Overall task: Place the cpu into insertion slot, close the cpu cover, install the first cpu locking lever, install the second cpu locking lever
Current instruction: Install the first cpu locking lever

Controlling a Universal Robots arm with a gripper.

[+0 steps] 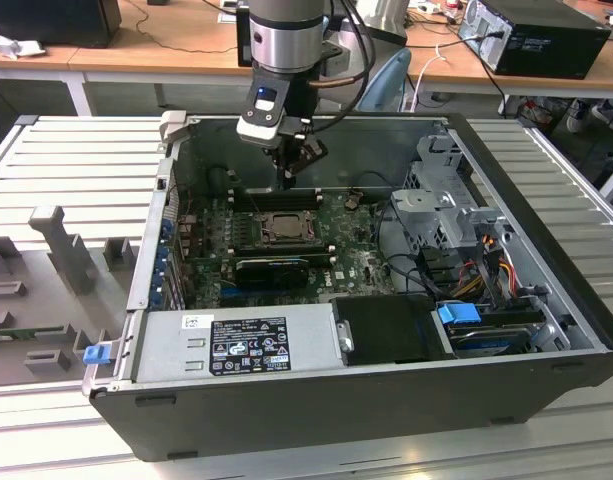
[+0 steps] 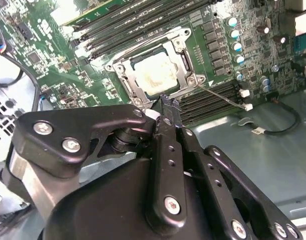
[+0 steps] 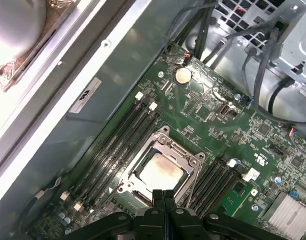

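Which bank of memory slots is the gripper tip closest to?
The upper bank in the exterior view, beside the case wall; the gripper hangs over it. The other bank lies lower in that view.

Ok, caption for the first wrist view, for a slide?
Shut black tool poised near the dull silver-grey square cpu, seated beneath its silvery metal frame cover.

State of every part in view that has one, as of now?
cover, down over the chip.
chip, seated, top showing through the window.
lever, one thin rod angled away from the cover's corner; looks unlatched.
pincer, shut, tips at the cover's edge.
case, side open.
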